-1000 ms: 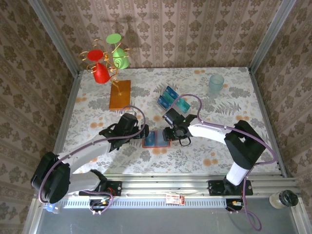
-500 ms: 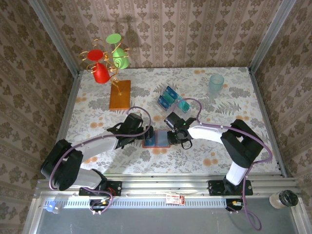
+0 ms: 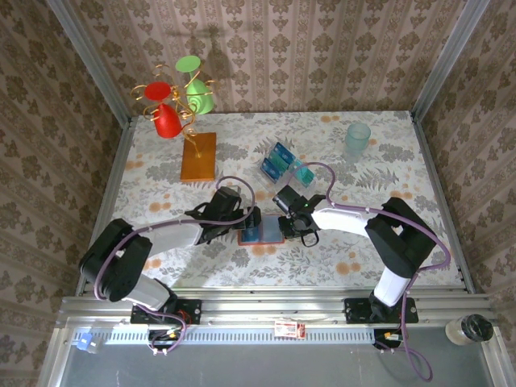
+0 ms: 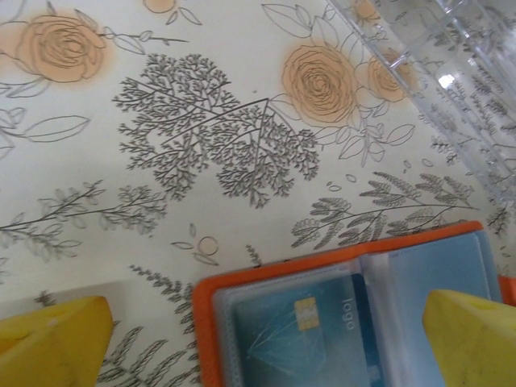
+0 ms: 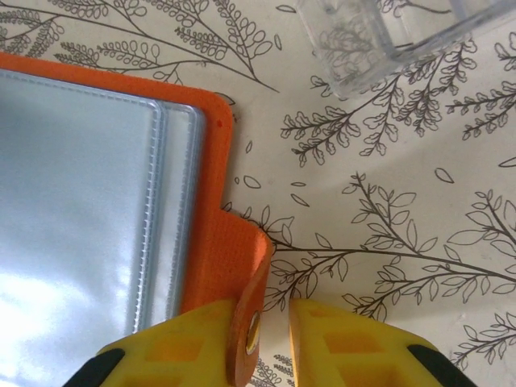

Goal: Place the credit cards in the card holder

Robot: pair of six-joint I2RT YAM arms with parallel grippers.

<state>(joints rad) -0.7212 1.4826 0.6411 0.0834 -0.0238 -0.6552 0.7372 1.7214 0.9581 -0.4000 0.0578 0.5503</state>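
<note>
The orange-red card holder (image 3: pixel 260 232) lies open on the table, its clear sleeves facing up. A teal credit card (image 4: pixel 322 330) with a gold chip sits inside a sleeve. More blue and teal credit cards (image 3: pixel 280 161) stand in a clear rack behind. My left gripper (image 3: pixel 251 219) is open wide, its yellow fingers (image 4: pixel 56 343) straddling the card holder's (image 4: pixel 205 322) left end. My right gripper (image 5: pixel 270 326) is at the card holder's right edge. Its jaws stand narrowly apart around the snap tab (image 5: pixel 250 274), which rests against one finger with a slit of table showing before the other.
A wire stand with red and green cups (image 3: pixel 177 101) rises from an orange-brown board (image 3: pixel 198 156) at the back left. A pale translucent cup (image 3: pixel 358 139) stands at the back right. The clear rack (image 5: pixel 387 32) is close behind the card holder.
My left gripper has slid right up to the card holder's left end. My right gripper's jaws have narrowed around the snap tab.
</note>
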